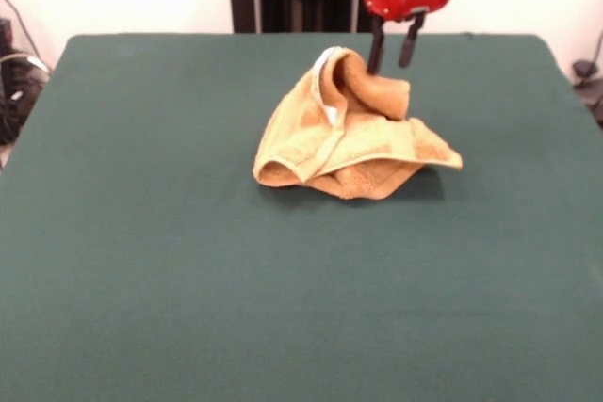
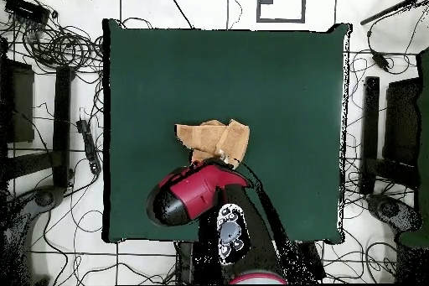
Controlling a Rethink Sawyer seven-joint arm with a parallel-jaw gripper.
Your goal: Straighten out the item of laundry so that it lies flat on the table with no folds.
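A crumpled orange-tan towel (image 1: 350, 134) sits in a rumpled heap toward the far middle of the green counter (image 1: 188, 280), its folds piled up and a small white label (image 1: 326, 58) showing at the peak. The red-and-black arm's gripper (image 1: 394, 56) hangs just behind the heap's raised top, its jaws almost fully open with nothing between them.

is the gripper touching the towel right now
Cannot tell. In the front view the open gripper stands just behind the towel's raised fold, hiding any gap; overhead, the arm covers that spot.
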